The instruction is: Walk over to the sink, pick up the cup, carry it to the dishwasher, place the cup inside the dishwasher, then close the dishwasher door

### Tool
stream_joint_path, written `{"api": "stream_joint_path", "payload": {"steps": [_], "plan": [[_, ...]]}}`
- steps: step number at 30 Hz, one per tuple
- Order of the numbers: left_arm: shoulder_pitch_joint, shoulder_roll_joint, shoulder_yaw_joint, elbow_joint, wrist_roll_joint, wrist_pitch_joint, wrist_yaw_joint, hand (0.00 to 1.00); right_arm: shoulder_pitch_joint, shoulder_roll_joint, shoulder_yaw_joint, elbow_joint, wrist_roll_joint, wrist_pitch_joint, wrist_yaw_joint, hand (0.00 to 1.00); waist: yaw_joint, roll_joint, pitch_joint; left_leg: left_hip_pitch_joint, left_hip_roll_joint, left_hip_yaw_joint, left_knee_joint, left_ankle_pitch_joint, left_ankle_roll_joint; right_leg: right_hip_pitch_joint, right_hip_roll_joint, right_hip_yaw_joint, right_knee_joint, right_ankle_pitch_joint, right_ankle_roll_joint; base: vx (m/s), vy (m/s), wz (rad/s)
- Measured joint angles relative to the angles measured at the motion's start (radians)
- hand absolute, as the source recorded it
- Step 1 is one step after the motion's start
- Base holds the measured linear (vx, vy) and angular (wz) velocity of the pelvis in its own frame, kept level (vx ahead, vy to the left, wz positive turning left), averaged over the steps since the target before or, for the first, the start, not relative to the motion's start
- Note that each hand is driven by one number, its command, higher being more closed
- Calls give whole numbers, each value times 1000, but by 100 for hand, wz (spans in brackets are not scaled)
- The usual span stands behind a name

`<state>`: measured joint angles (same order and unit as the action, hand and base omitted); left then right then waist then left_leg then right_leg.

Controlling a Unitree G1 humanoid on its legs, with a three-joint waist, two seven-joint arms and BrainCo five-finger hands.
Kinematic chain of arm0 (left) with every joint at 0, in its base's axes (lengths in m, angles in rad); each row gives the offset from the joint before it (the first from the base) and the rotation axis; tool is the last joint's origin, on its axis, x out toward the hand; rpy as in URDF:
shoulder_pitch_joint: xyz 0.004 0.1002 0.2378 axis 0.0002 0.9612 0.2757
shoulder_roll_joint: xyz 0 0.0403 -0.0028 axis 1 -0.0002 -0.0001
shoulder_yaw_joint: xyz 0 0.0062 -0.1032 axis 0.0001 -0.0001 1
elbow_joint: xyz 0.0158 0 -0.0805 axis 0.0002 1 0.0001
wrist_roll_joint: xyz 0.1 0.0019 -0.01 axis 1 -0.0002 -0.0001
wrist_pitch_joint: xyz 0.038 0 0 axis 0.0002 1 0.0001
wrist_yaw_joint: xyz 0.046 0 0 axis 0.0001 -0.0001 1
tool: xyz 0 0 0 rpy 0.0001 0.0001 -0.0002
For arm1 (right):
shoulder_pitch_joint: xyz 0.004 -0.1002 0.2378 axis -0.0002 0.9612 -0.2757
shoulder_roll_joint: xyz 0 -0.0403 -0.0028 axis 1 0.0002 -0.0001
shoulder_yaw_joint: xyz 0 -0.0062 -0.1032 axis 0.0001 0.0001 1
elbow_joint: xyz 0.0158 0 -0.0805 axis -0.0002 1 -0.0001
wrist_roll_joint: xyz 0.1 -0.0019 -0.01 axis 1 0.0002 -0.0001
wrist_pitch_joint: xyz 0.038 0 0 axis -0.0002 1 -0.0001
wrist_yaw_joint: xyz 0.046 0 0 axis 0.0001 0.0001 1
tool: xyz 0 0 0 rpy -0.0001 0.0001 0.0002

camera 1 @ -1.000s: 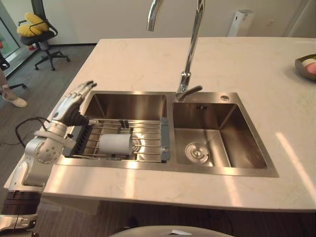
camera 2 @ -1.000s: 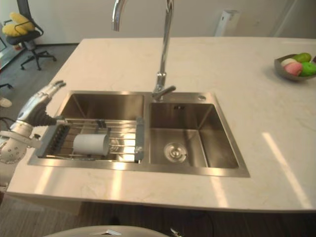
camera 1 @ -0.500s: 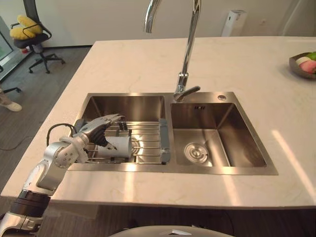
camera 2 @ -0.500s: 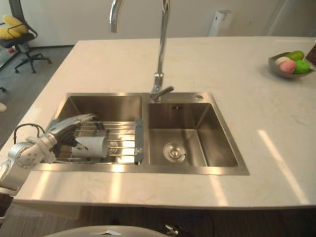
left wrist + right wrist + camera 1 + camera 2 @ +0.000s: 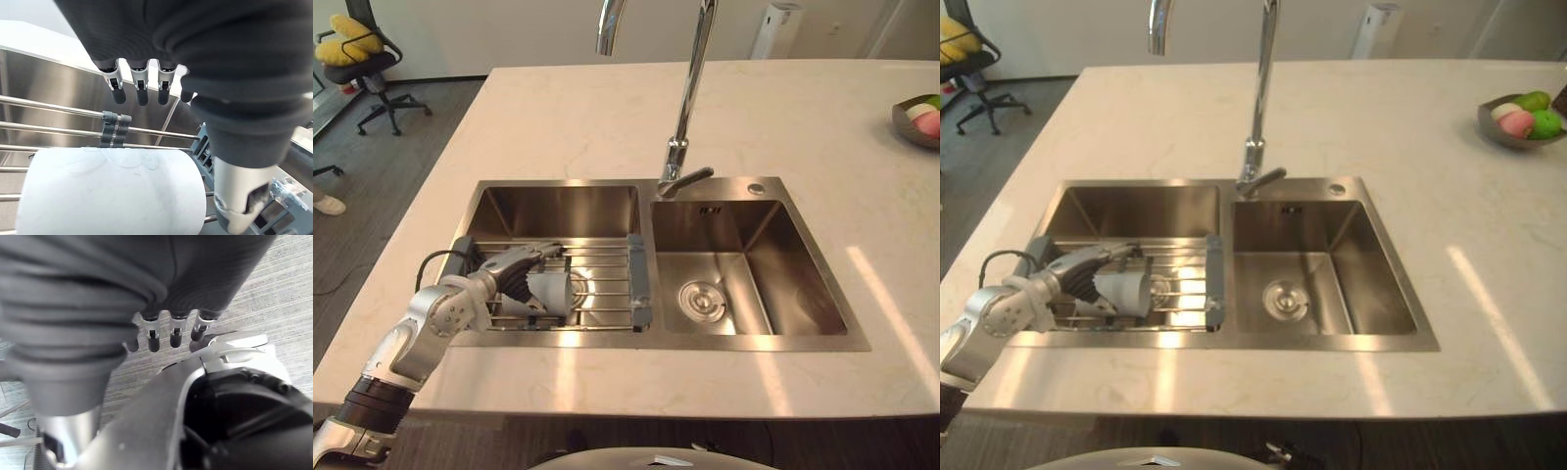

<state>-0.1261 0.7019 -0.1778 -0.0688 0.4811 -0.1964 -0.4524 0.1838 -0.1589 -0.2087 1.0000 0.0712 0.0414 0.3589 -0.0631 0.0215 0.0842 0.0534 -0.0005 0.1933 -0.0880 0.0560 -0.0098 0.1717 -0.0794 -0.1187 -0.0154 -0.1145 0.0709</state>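
Tabletop: pale stone tabletop (image 5: 578, 127) carried a twin-basin steel sink (image 5: 759, 343), with grey floor beyond.
Left hand: the left hand (image 5: 509, 266) reached down into the left basin. Its fingers (image 5: 142, 93) arched loosely over the cup with a gap under their tips and the thumb lay beside the cup's wall. It gripped nothing.
Cup: the white cup (image 5: 551, 292) lay on its side on the rack, mouth toward the divider, right under the palm.
Rack: a wire rack (image 5: 607, 279) spanned the left basin, its bars beneath the cup.
Step in hand: judged to be closing on the cup for the pick-up. The dishwasher steps were all left to do.
Doing it well: lower the palm until the fingers meet the far side, bring the thumb against the near side and squeeze mid-length. The smooth round body could roll on the bars, so close evenly and lift straight up clear of the basin rim.
Faucet: a tall faucet (image 5: 690, 88) stood behind the divider, well apart from the hand.
Right hand: the right hand (image 5: 153, 339) hung idle over the floor, fingers relaxed.
Farther out: a fruit bowl (image 5: 1518, 116) sat near the tabletop's right edge and an office chair (image 5: 362, 59) stood on the floor.
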Motion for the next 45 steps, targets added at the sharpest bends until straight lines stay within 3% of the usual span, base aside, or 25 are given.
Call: {"api": "stream_joint_path", "payload": {"steps": [15,23,31,35,45], "plan": [[42,-19,-65,8,37,27,3,0,-18,0,22,-1,0,1,-2,0,-7,-7,20,0,-5,2,0,-7,3,-1,-5,1,-1,-2,3,0,0,0],[43,-19,-84,22,74,50,18,0,-32,-3,49,-2,0,3,-2,0,-26,-5,21,1,-4,4,0,-6,3,-1,-5,1,1,-2,4,0,0,0],[19,-53,-121,45,93,104,-47,0,-43,-11,81,-5,0,12,-14,0,-46,-3,19,1,-5,4,0,-7,3,-1,-5,1,0,-2,4,0,0,0],[-20,-51,-136,52,70,164,-120,0,-48,-12,81,-5,0,26,-14,0,-55,2,20,2,-4,8,0,-7,3,-1,-5,4,0,-2,4,0,0,0],[-49,-25,-136,87,31,161,-119,0,-47,-19,59,-4,0,30,-13,0,-58,24,17,5,-2,16,0,-7,3,-1,-4,9,1,-1,3,0,0,-1]]}}
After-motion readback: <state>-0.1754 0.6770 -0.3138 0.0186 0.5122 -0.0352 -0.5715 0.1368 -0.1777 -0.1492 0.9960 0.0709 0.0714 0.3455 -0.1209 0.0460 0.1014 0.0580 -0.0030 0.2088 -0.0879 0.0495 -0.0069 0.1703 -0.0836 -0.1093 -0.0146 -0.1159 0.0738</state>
